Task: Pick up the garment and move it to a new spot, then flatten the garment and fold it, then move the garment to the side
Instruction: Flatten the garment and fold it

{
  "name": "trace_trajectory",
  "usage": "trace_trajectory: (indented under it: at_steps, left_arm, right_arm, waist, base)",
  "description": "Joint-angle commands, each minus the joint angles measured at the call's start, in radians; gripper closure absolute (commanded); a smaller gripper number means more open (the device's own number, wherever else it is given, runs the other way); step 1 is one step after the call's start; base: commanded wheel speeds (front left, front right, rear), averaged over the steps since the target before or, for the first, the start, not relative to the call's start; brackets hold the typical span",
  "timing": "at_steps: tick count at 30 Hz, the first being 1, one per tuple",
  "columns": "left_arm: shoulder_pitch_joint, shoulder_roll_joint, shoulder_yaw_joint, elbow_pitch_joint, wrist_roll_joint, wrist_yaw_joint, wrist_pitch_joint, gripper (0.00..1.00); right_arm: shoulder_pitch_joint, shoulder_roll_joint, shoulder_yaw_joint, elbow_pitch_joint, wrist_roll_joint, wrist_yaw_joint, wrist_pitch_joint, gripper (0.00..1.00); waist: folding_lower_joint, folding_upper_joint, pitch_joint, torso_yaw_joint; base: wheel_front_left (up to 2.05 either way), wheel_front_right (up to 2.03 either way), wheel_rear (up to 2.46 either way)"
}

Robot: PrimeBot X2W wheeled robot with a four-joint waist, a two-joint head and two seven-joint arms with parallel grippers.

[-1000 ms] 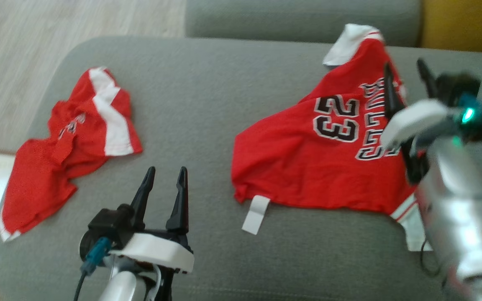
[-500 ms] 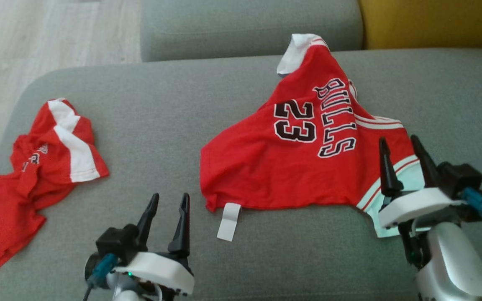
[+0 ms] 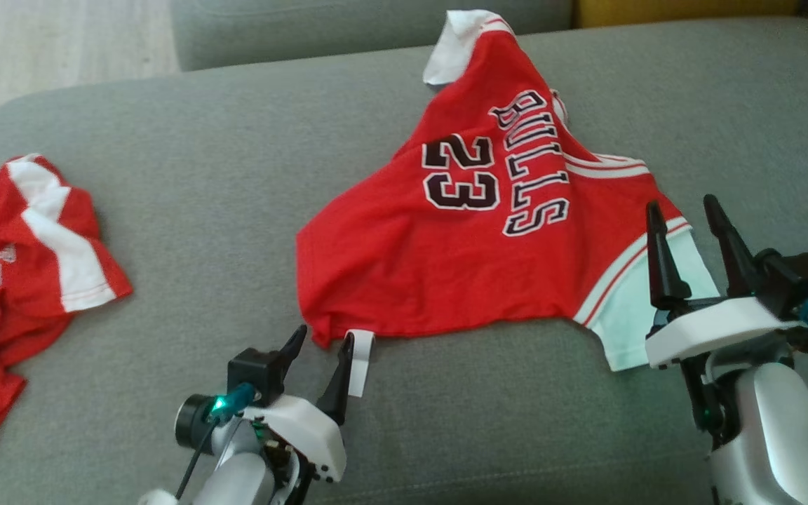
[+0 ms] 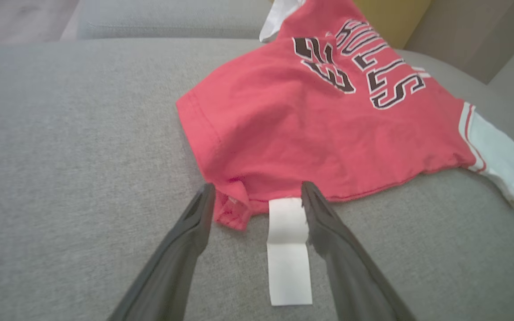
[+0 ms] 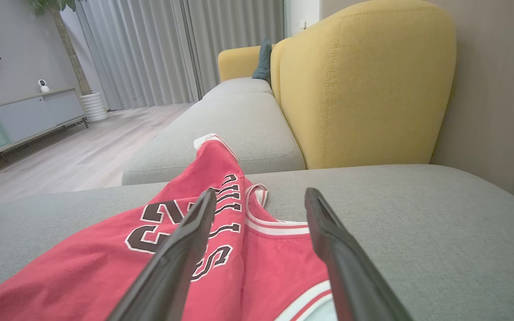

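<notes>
While left pincer (image 3: 325, 334) and right pincer (image 3: 681, 205) both stand open w/ nothing held, garment (image 3: 460, 266) (red jersey, "BULLS 23") lies rumpled on grey sofa (image 3: 200, 175) seat, centre-right in head view. One white sleeve is peaked up at the far edge.

Key geometry: long axis runs approx L–R across the seat, hem toward robot's left, neck/shoulders toward its right. Near edge spans between the two pincers.
- L end: hem corner plus white tag (image 4: 287, 249). In left wrist view the fingers straddle both, tips right at the cloth edge. Contact: can't tell.
- R end: pale near sleeve (image 3: 628, 322), R pincer just beside/over it, pointing across the shoulder area; looks clear of cloth.

Judgement: flattening step, not yet grasped; flatten/fold undone. L arm is nearer to a grab. Next move needs a closure on the hem itself. Risk: pinching the tag alone.

Second red garment (image 3: 25, 245) at far L, well apart, not involved.
</notes>
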Motion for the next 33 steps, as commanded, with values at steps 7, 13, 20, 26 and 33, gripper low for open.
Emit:
trace_trajectory:
  at_steps: [7, 13, 20, 26, 33]
  left_arm:
    - [-0.102, 0.006, 0.022, 0.101, 0.024, 0.021, 0.000, 0.00]
    - [-0.140, 0.005, 0.020, 0.172, 0.016, 0.015, -0.015, 1.00]
    - [-0.138, 0.009, 0.030, 0.173, 0.001, 0.006, -0.033, 1.00]
    - [-0.099, 0.028, 0.023, 0.122, -0.001, -0.021, -0.037, 1.00]
    - [-0.049, 0.061, -0.001, 0.012, 0.014, -0.035, -0.039, 1.00]
  right_arm:
    - [-0.024, 0.004, 0.009, -0.072, -0.007, -0.001, 0.014, 0.00]
    - [-0.020, 0.005, -0.002, -0.078, -0.010, -0.001, 0.021, 0.00]
    - [0.006, 0.005, -0.023, -0.031, -0.020, -0.001, 0.081, 0.00]
    - [0.035, 0.005, -0.097, 0.044, -0.057, -0.001, 0.148, 0.00]
    - [0.047, 0.005, -0.218, 0.155, -0.111, -0.001, 0.228, 0.00]
  waist:
    - [0.0000, 0.0000, 0.036, -0.042]
    - [0.0000, 0.0000, 0.045, -0.049]
    - [0.0000, 0.0000, 0.025, -0.021]
    - [0.0000, 0.0000, -0.001, 0.016]
    - [0.0000, 0.0000, -0.024, 0.046]
  base:
    - [0.00, 0.00, 0.00]
    - [0.00, 0.00, 0.00]
    - [0.00, 0.00, 0.00]
    - [0.00, 0.00, 0.00]
    - [0.00, 0.00, 0.00]
